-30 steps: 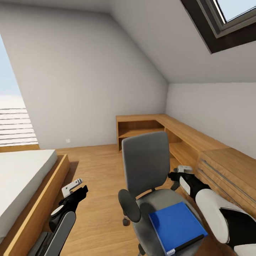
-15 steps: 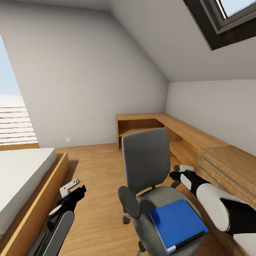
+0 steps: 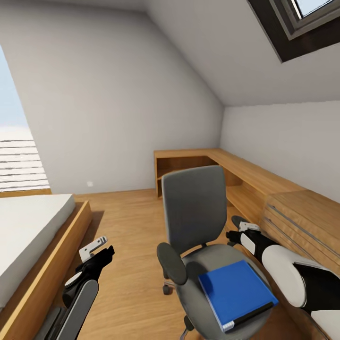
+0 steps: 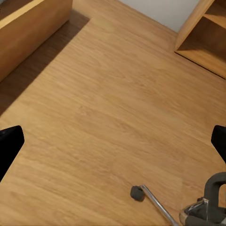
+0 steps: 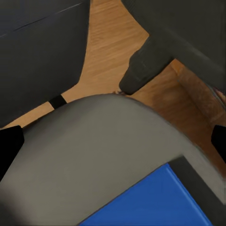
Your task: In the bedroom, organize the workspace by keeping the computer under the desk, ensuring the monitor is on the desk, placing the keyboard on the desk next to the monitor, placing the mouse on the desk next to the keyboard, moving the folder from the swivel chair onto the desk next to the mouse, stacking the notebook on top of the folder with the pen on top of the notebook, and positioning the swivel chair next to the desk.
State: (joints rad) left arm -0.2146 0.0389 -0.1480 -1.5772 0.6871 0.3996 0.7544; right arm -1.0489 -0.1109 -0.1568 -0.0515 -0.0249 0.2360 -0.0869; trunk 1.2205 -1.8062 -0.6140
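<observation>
Low in the frame's centre, the folder (image 3: 236,293) lies on the swivel chair (image 3: 198,226) — both grippers, left (image 3: 98,250) and right (image 3: 241,230), spread open and empty.

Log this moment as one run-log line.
scene: bedroom | folder: on swivel chair seat | left gripper: open, empty | right gripper: open, beside chair

No readable text, label, brand, number or sign anywhere: none on the folder (image 3: 236,293), chair (image 3: 193,212), walls or oak cabinets (image 3: 264,189).
</observation>
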